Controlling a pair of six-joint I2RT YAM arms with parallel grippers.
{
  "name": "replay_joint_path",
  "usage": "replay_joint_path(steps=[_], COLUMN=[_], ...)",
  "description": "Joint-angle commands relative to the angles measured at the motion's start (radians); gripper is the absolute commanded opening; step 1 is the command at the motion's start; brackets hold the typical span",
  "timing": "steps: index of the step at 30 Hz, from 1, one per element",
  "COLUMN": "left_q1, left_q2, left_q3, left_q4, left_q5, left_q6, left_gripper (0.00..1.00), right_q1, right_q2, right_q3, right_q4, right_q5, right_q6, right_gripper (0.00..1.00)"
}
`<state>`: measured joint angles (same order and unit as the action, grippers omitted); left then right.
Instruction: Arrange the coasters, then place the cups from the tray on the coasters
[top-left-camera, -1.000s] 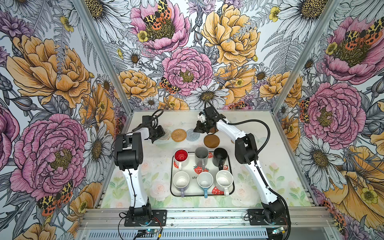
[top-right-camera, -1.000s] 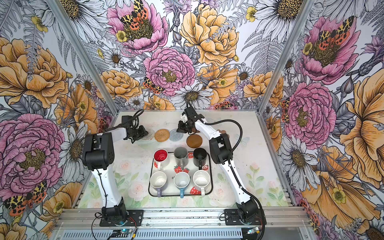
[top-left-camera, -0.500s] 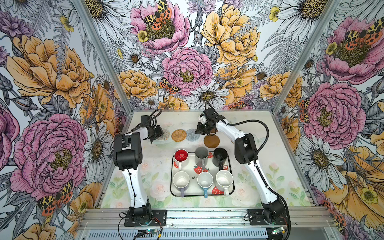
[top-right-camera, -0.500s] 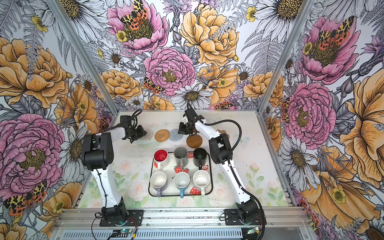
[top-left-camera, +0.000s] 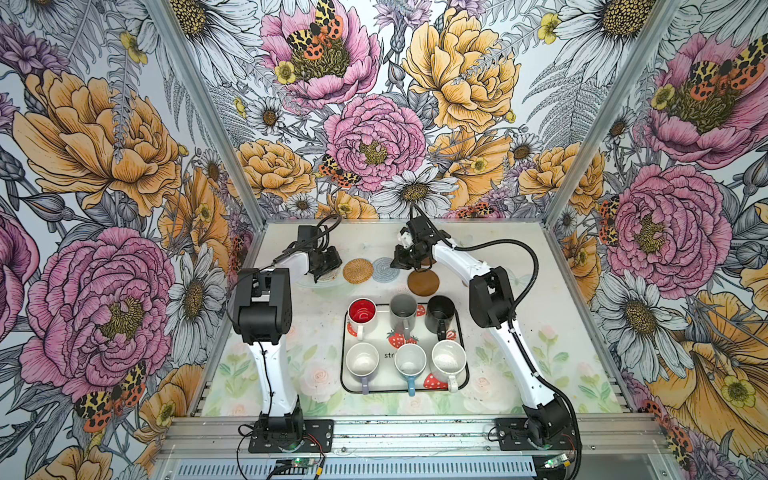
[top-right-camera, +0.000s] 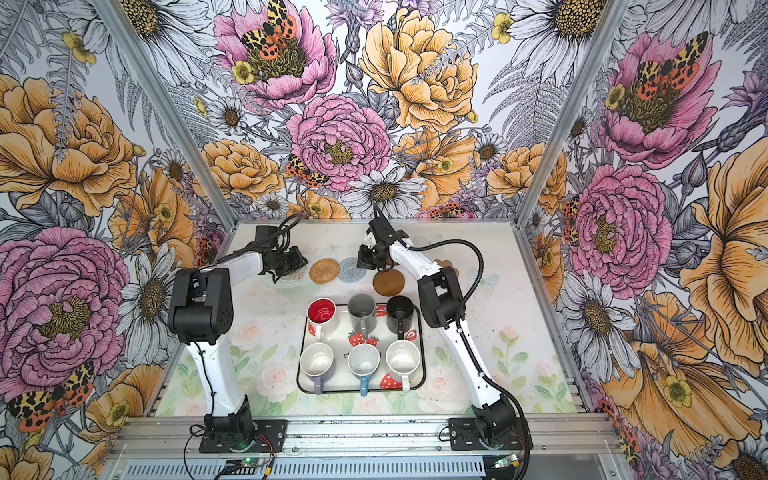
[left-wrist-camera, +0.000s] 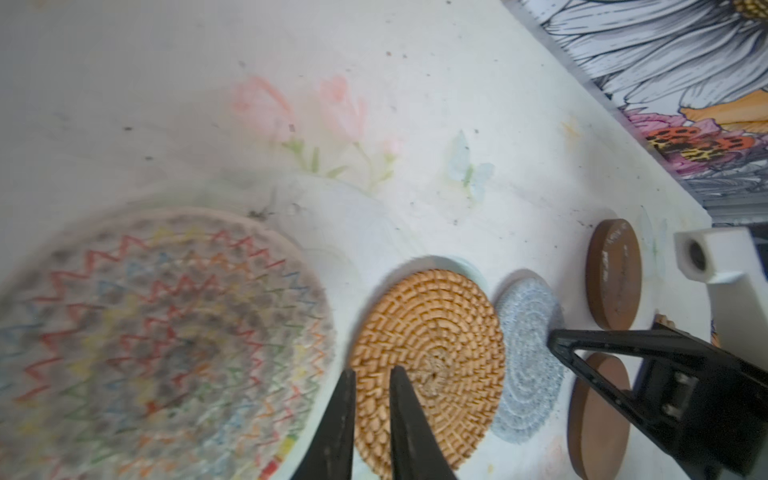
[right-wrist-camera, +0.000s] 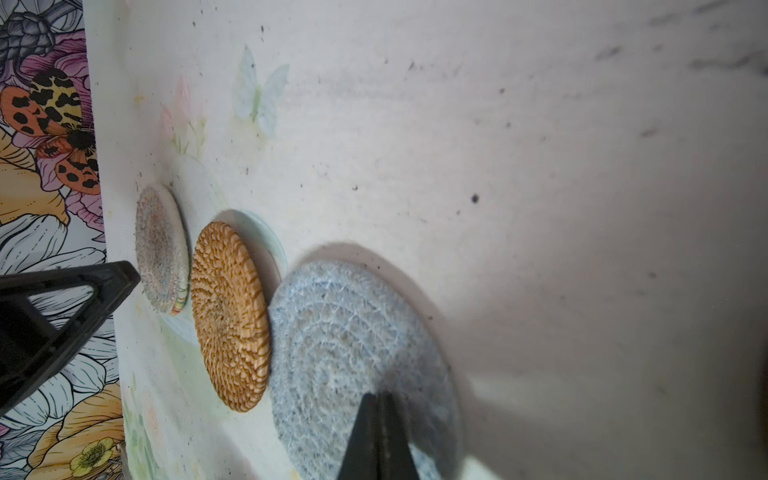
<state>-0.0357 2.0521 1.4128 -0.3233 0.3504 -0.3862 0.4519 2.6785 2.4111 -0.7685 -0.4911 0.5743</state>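
Floral wallpaper closes in your workspace on three sides, and the pale surface (top-left-camera: 561, 324) carries a faint flower print.

At the left, your left arm (top-left-camera: 293, 262) reaches to the far part of the surface. Its jaws hang over the seam between a pale coaster with coloured zigzag stitching (left-wrist-camera: 158, 332) and a tan woven coaster (top-left-camera: 358, 271). The left wrist view shows the left jaws a narrow gap apart with nothing between them.

Just beside the tan one lies a grey woven coaster (top-left-camera: 383, 269), so these three form a row. Your right arm (top-left-camera: 457, 257) comes in from the right. The right jaws are pressed together, empty, with their tips over the grey coaster. You cannot tell whether they touch it.

Right of that sits a plain brown disc (top-left-camera: 423, 282), with a second brown disc (left-wrist-camera: 614, 274) nearer the back wall, mostly hidden by the arm in both top views. A tan paw-shaped coaster (top-right-camera: 446, 263) peeks out past the arm.

Nearer you, the strawberry tray (top-left-camera: 343, 353) holds all six cups upright in two rows:
- Far row: the white cup with red inside (top-left-camera: 362, 312), the grey cup (top-left-camera: 403, 307) and the black cup (top-left-camera: 440, 309).
- Near row: the lilac cup (top-left-camera: 362, 361), the light blue cup (top-left-camera: 410, 360) and the speckled white cup (top-left-camera: 448, 357).
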Motion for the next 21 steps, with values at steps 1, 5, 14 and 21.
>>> replay_joint_path(steps=[1,5,14,21], left_q1=[-0.035,-0.069,-0.089,-0.079], left_q2=[-0.005,0.049,0.125,0.149], left_q3=[0.037,0.068,0.097,0.094], left_q4=[0.001,0.001,0.001,-0.006], left_q5=[0.009,0.031,0.021,0.000], left_q6=[-0.015,-0.023,-0.036,-0.037], left_gripper=[0.18,0.18,0.16,0.15], right_q1=[-0.010,-0.009,0.007,0.040], right_q2=[-0.003,-0.006,-0.026,-0.029], right_q3=[-0.027,-0.022,0.013,0.069], right_q4=[-0.078,-0.079,-0.077,-0.075], right_q5=[0.070,0.052,0.000,-0.040], right_q6=[-0.025,-0.029,-0.036,-0.037], right_gripper=[0.00,0.00,0.00,0.00])
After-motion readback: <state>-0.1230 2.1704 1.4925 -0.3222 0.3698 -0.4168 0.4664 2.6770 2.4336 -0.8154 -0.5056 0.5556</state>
